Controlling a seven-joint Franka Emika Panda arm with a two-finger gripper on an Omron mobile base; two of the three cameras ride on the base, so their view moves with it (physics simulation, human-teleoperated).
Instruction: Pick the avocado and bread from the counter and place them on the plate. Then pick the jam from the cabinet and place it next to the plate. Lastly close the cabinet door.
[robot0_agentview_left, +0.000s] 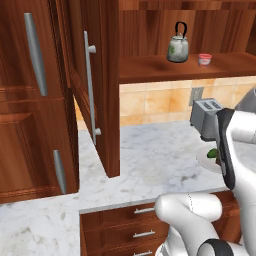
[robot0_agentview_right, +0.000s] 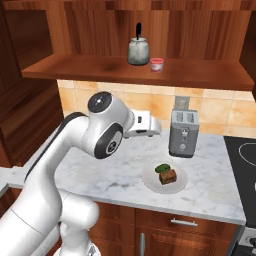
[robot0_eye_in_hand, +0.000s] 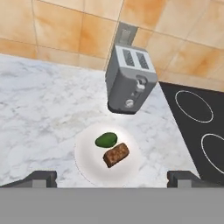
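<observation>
Both pieces of food sit on the plate (robot0_eye_in_hand: 85, 164): the hand view looks down on the avocado (robot0_eye_in_hand: 106, 140) and the bread (robot0_eye_in_hand: 116, 155) side by side, touching or nearly so, with the jaws spread wide and empty at the bottom edge. The toaster (robot0_eye_in_hand: 130, 78) stands just behind the plate on the marble worktop (robot0_eye_in_hand: 39, 109), the hob (robot0_eye_in_hand: 199, 127) beside it. The left base view brings in the cabinet door (robot0_agentview_left: 95, 85), swung open. Up on the cabinet (robot0_agentview_right: 75, 67) shelf, the jam (robot0_agentview_right: 156, 64) waits just beside the kettle (robot0_agentview_right: 138, 50).
</observation>
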